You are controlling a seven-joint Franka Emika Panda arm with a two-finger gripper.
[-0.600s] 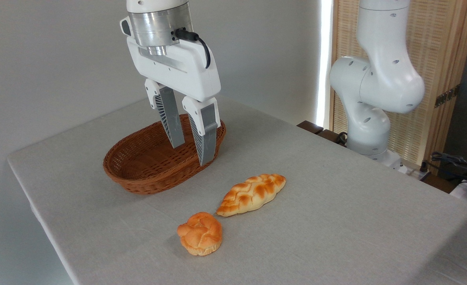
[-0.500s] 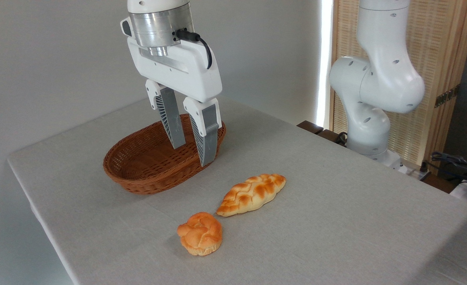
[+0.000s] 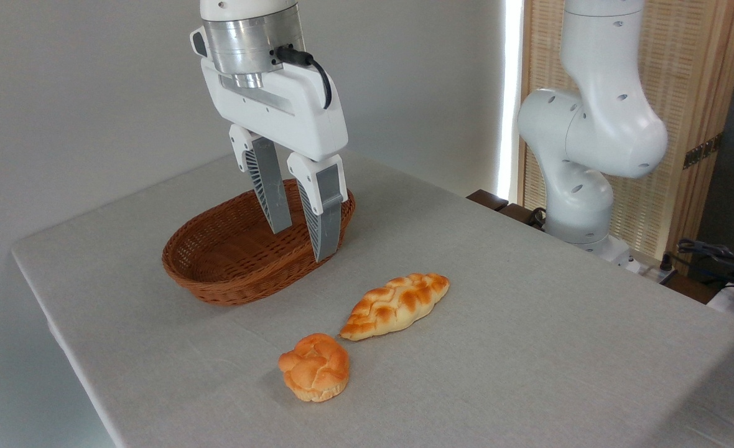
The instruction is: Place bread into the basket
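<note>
Nearest the camera, a round knotted orange bun point(image 3: 314, 375) sits on the grey cloth-covered counter point(image 3: 529, 348), all on its own. Just behind it and to the right lies the bread point(image 3: 396, 305), the long braided loaf with pointed ends, golden with toasted orange-brown patches. It rests flat on the counter, angled so its near tip points down-left toward the bun and its far tip points up-right. The near tip comes very close to the bun; whether the two touch cannot be made out.

Further back and to the left sits the basket point(image 3: 230, 283), a shallow oval of reddish-brown woven wicker, and there is nothing inside it. The loaf is outside the basket, well apart from it, down to the right.

Above the right end of the basket hangs the claw point(image 3: 303, 242), pointing downward and slightly tilted. Its two grey ribbed fingers point(image 3: 326, 224) are spread apart with a clear gap between them, holding nothing. The tips hover in front of the basket's right rim from this angle, clear of the loaf. Above them come the white claw body and a silver wrist ring with a black cable point(image 3: 308, 62) plugged in.

At the far right, the white arm point(image 3: 591, 137) rises from its base behind the counter's edge, with a slatted wooden screen point(image 3: 696, 93) behind it.
</note>
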